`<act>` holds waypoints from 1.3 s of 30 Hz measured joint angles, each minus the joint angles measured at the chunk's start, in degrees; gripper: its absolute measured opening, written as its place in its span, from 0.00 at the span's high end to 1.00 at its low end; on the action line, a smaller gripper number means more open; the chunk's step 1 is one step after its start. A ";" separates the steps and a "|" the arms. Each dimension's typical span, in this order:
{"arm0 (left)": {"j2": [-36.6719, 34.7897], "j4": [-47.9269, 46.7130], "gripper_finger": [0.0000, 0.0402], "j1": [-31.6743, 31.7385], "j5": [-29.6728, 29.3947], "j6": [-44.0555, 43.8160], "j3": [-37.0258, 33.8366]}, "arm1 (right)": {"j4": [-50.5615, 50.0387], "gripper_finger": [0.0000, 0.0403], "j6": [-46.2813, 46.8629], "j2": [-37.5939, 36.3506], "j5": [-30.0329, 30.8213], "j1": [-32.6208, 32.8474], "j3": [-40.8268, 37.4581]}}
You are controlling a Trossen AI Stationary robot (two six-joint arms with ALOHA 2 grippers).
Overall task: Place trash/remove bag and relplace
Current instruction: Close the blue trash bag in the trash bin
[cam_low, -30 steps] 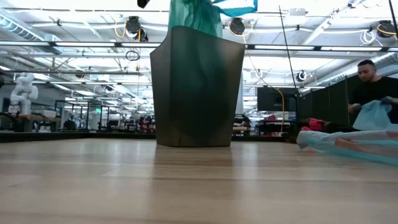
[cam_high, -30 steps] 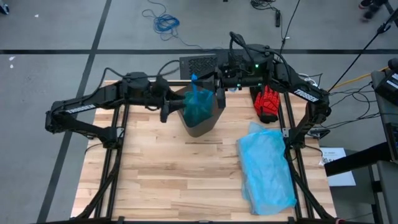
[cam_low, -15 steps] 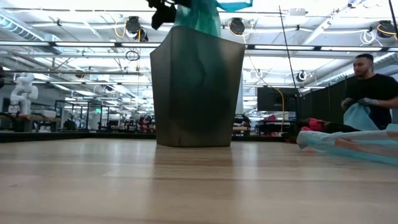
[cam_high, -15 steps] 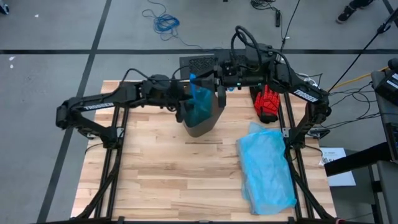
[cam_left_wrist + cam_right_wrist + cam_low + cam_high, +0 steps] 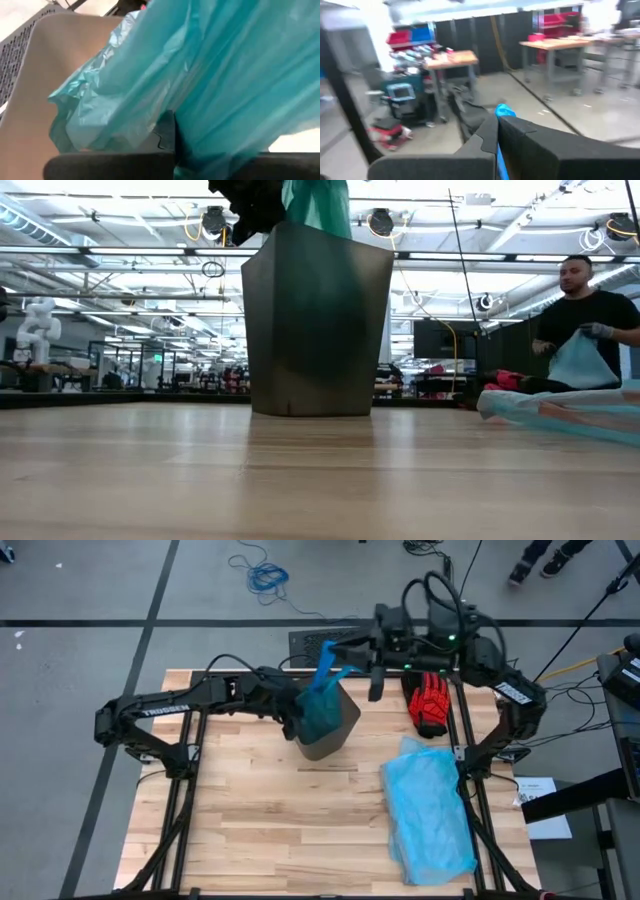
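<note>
The left gripper [image 5: 300, 712] is closed, its fingers [image 5: 167, 132] pressed together on the side of the bag [image 5: 322, 710], just at the left rim of the bin [image 5: 340, 730], so it holds the thin teal plastic there. The right gripper [image 5: 345, 643] is also closed, and it pinches one bright blue handle loop [image 5: 328, 658] of the bag; this loop is pulled tight upward and toward the far edge of the table, above the bin. The bag itself is still mostly inside the bin, with its upper part rising out of the mouth, as the low view shows [image 5: 316, 202]. The bin stands upright near the far middle of the wooden table [image 5: 250, 830], close to the far edge but not touching it. On the near side of the bin the table surface is bare up to the front edge, and also on the left there is wide open wood under the left arm. On the right side the room is less: a pale sky-blue plastic bag [image 5: 430, 810] lies flat from the middle to the near right corner, and a red glove [image 5: 430, 705] lies at the far right, just beside the right arm's frame. Beyond the table, in the low view, a person [image 5: 590, 315] in a dark shirt holds a light blue sheet.
</note>
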 joint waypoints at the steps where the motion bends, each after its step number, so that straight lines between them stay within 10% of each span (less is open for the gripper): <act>1: -0.03 -0.15 1.00 0.00 0.00 -0.16 0.00 | -1.36 1.00 -0.67 -0.62 1.84 0.00 0.00; 14: -3.66 3.53 0.99 0.02 3.24 -3.60 0.31 | -7.77 1.00 0.50 -0.44 6.06 0.00 0.07; 29: -12.21 3.44 0.63 0.00 3.48 -3.22 2.62 | -8.73 1.00 -0.20 -0.38 5.85 -0.02 0.07; 39: -12.89 9.79 0.58 0.00 7.62 -3.81 2.79 | -8.78 1.00 -0.22 1.55 5.39 -0.09 0.09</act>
